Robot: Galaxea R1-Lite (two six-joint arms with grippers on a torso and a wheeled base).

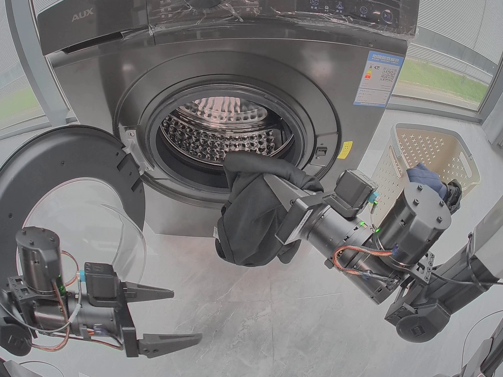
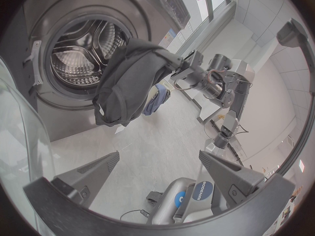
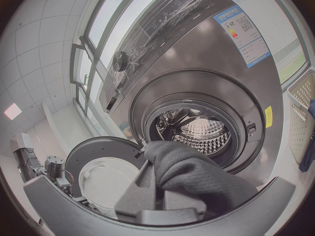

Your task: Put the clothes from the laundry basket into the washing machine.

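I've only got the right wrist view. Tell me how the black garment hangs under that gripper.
Observer: The black garment droops in a bundle from the right gripper. Its bottom hangs lower than the rim of the washing machine opening, and it looks to be outside the drum.
Operator: Report the left arm.
Observer: The left gripper is low in front of the open door, fingers apart, holding nothing.
Operator: Now the basket.
Observer: A blue garment lies over the rim of the laundry basket, to the right of the machine. The right arm hides the basket's bottom.
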